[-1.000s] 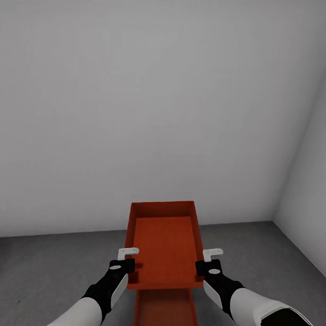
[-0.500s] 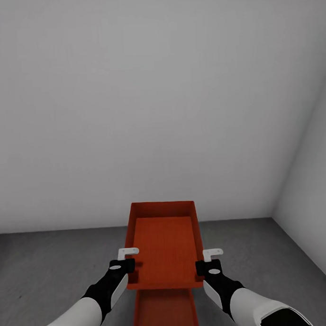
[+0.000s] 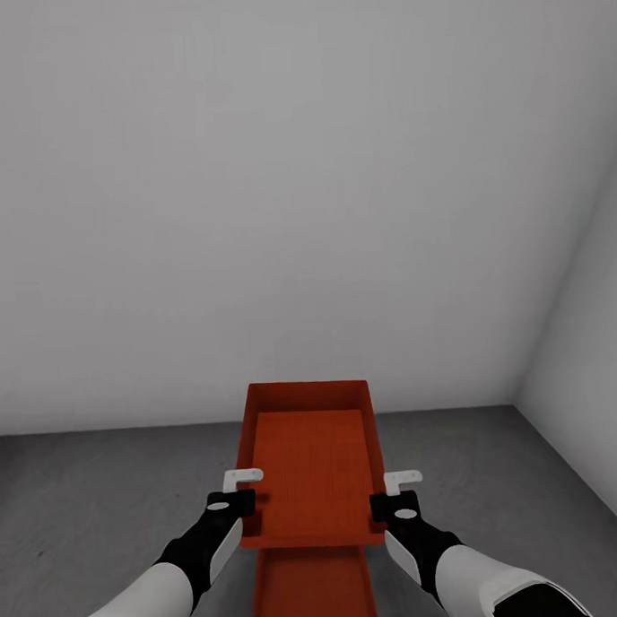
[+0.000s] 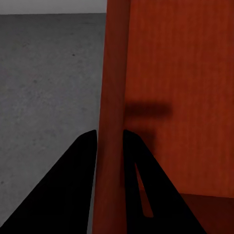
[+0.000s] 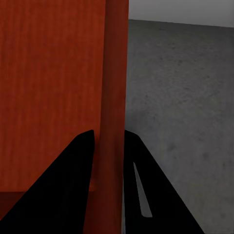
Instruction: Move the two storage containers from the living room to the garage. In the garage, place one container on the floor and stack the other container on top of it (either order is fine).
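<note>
While both grippers clamp it, upper container (image 3: 313,465) hangs at 6 o'clock: left gripper (image 3: 236,498) fingers (image 4: 80,161) pinch left wall, right gripper (image 3: 396,498) pinches right wall. Lower container (image 3: 312,588) beneath, on garage floor (image 3: 93,506).

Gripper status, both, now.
Left gripper: shut on the upper storage container's left wall.
Right gripper: shut on its right wall.
</note>
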{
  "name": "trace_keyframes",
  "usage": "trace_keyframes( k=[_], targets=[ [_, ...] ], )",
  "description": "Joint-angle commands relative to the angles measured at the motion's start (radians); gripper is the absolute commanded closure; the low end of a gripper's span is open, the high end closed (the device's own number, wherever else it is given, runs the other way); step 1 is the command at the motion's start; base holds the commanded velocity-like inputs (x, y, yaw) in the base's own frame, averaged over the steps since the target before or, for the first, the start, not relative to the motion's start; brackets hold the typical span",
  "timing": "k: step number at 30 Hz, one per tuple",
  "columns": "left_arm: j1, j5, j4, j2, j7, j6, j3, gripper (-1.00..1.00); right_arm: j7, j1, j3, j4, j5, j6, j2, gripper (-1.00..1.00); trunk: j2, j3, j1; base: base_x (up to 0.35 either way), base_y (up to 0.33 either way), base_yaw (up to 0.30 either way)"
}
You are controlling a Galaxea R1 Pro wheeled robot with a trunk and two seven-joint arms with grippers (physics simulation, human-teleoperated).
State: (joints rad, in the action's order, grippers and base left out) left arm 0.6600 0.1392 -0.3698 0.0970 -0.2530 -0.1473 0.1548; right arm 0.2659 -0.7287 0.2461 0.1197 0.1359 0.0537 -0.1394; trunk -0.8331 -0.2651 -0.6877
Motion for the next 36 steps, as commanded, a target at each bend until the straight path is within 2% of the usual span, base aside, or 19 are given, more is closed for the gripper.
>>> trace_keyframes(
  k=[1, 36],
  targets=[
    [0.001, 0.071, -0.019, 0.000, -0.026, 0.028, -0.023, 1.00, -0.007, 0.000, -0.014, -0.002, 0.019, 0.003, -0.029, 1.00, -0.001, -0.003, 0.000, 0.000, 0.000, 0.000],
    [0.001, 0.071, -0.018, 0.000, -0.026, 0.028, -0.023, 1.00, -0.007, 0.000, -0.014, -0.002, 0.019, 0.005, -0.029, 1.00, -0.001, -0.060, 0.000, 0.000, 0.000, 0.000]
  ],
)
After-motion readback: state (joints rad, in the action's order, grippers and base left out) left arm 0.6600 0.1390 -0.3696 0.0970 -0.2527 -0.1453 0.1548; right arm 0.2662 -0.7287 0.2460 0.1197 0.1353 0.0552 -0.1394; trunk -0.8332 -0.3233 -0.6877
